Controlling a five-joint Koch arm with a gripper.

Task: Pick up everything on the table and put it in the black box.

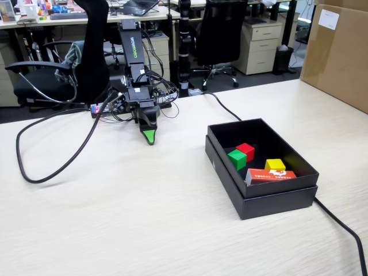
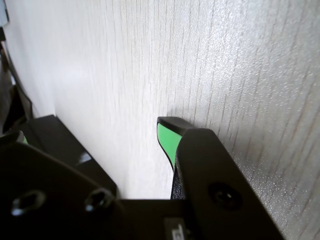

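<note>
In the fixed view the arm is folded low at the left, its hand (image 1: 149, 138) pointing down at the worktop (image 1: 115, 218); whether it is open cannot be told, and nothing shows in it. Right of it, the green cube (image 1: 236, 158) sits inside the black box (image 1: 276, 201), touching the red cube (image 1: 246, 150), near the yellow cube (image 1: 275, 165). Office chairs stand behind.

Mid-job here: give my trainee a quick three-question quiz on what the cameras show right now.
1. True or false: the green cube lies inside the black box.
2. Which item in the box sits nearest the fixed camera? A red cube B yellow cube C orange carton
3. Fill in: the gripper points down at the bare ____, away from the box.

Key: 1 true. 2 C. 3 table.
</note>
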